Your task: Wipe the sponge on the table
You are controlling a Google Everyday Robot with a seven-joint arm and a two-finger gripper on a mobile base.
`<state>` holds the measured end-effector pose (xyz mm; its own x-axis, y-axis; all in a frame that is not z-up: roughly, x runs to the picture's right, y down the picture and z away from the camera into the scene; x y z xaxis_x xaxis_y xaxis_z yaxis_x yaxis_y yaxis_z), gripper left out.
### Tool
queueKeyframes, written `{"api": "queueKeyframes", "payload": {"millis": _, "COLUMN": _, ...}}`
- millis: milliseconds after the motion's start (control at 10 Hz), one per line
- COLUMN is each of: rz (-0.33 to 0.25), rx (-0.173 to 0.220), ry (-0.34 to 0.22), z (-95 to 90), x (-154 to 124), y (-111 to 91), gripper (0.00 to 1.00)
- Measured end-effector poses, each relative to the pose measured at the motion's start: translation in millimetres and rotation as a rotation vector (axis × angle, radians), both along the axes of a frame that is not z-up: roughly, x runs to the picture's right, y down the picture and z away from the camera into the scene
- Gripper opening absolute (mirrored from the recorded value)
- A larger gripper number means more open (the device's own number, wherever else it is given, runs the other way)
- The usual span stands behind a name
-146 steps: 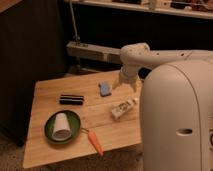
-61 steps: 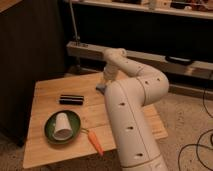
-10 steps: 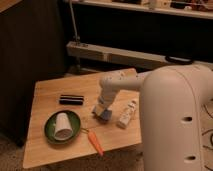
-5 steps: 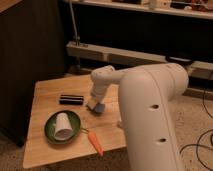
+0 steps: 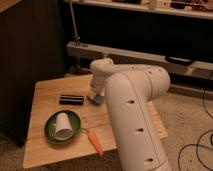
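Observation:
The blue sponge (image 5: 98,100) lies on the light wooden table (image 5: 46,92), near its middle. My gripper (image 5: 94,93) reaches down from the white arm and is shut on the sponge, pressing it against the tabletop. Only the sponge's lower edge shows under the gripper. The thick white arm fills the right side of the view and hides the table's right half.
A black bar (image 5: 71,99) lies just left of the sponge. A green plate (image 5: 52,134) with a white cup (image 5: 62,125) on its side sits at the front left. An orange carrot (image 5: 95,142) lies by the front edge. A grey metal shelf (image 5: 130,52) runs behind the table.
The gripper has slid the sponge left and a little toward the back of the table, closer to the black bar. The arm has swung further across the view.

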<state>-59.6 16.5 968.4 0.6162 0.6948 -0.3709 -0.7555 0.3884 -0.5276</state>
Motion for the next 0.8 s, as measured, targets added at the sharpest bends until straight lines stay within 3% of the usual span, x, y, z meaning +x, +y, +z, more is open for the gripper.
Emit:
{"api": "queueKeyframes", "payload": {"millis": 300, "rz": 0.105, "rx": -0.029, "ry": 0.078, "z": 31.0, "x": 44.9, "y": -33.5, "gripper": 0.47}}
{"api": "queueKeyframes", "payload": {"millis": 400, "rz": 0.128, "rx": -0.036, "ry": 0.096, "z": 33.8, "x": 59.7, "y": -35.5, "gripper": 0.47}}
{"api": "queueKeyframes", "payload": {"millis": 800, "rz": 0.211, "rx": -0.057, "ry": 0.144, "z": 17.2, "x": 126.8, "y": -29.2, "gripper": 0.47}}
